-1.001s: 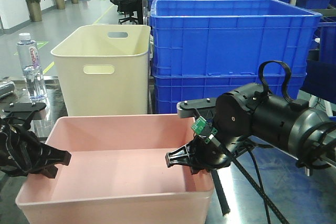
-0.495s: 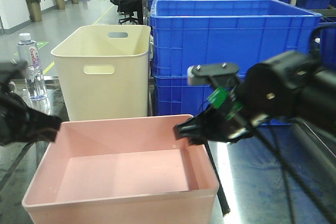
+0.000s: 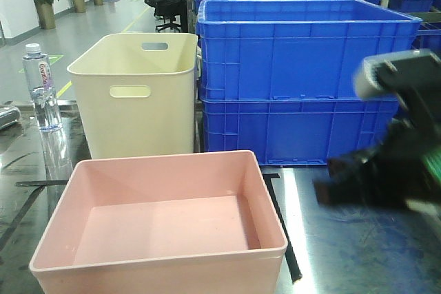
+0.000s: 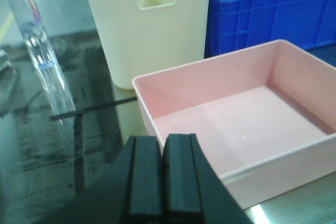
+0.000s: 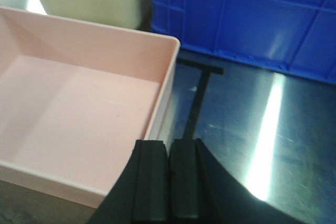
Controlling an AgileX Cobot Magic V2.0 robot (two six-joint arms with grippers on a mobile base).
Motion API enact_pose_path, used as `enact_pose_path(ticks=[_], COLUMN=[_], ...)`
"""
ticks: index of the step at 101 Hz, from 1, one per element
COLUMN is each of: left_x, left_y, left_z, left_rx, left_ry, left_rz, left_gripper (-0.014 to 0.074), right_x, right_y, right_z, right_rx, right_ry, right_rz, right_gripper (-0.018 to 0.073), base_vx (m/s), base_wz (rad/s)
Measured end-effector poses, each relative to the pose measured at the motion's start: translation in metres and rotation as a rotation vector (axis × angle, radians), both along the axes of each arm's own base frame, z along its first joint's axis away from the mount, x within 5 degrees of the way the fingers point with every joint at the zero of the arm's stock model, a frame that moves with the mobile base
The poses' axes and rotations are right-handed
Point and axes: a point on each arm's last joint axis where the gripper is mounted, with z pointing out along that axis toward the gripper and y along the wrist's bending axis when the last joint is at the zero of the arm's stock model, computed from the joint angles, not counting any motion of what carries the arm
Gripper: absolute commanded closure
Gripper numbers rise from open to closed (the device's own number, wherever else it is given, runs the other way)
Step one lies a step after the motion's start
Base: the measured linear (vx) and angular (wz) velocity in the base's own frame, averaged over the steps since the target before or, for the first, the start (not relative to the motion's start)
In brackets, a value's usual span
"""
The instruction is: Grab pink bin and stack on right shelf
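Note:
The pink bin [image 3: 165, 228] stands upright and empty on the right shelf [image 3: 358, 253], a dark glossy metal top, near its front edge. Nothing holds it. My left gripper [image 4: 161, 141] is shut with nothing between its fingers, hovering just outside the pink bin's [image 4: 252, 124] near-left corner; it is out of the front view. My right gripper [image 5: 169, 142] is also shut and holds nothing, hovering above the shelf [image 5: 236, 114] just off the pink bin's [image 5: 79, 108] right wall. In the front view the right arm [image 3: 386, 170] is a dark blur to the bin's right.
A taller cream tub [image 3: 134, 94] with handle slots stands right behind the bin. Stacked blue crates [image 3: 303, 80] wall off the back right. A water bottle [image 3: 39, 87] stands at the back left. A thin black strip [image 3: 282, 228] runs along the shelf beside the bin's right wall.
Both grippers have pulled away from the bin's side walls. The left arm has left the front view and the right arm has swung out to the right. The bin rests free on the shelf.

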Motion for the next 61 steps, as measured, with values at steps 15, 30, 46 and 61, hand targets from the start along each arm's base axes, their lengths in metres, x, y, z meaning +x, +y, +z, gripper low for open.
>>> enact_pose_path(ticks=[15,30,46,61], left_x=[-0.043,-0.045,-0.038,-0.038], left_y=[0.006,0.006,0.006,0.006], left_z=[-0.043,-0.062,-0.064,-0.064], left_rx=[-0.068,-0.075,-0.074,-0.074], left_ry=[-0.161,-0.144,-0.129,-0.126], left_rz=[0.006,0.006,0.012,0.011], left_gripper=[0.0605,0.0605,0.0604,0.0604], right_x=[-0.032,-0.039,-0.036,-0.036], right_y=[-0.007,-0.005,-0.001,-0.001], right_z=[-0.062,-0.091,-0.092,-0.091], right_rx=[0.067,0.120,0.146,0.151], right_ry=[-0.149,-0.220,-0.260,-0.268], right_rz=[0.104,0.165,0.184,0.187], right_gripper=[0.0569,0.0569,0.0568,0.0568], base_vx=[0.00,0.00,0.00,0.00], base_wz=[0.00,0.00,0.00,0.00])
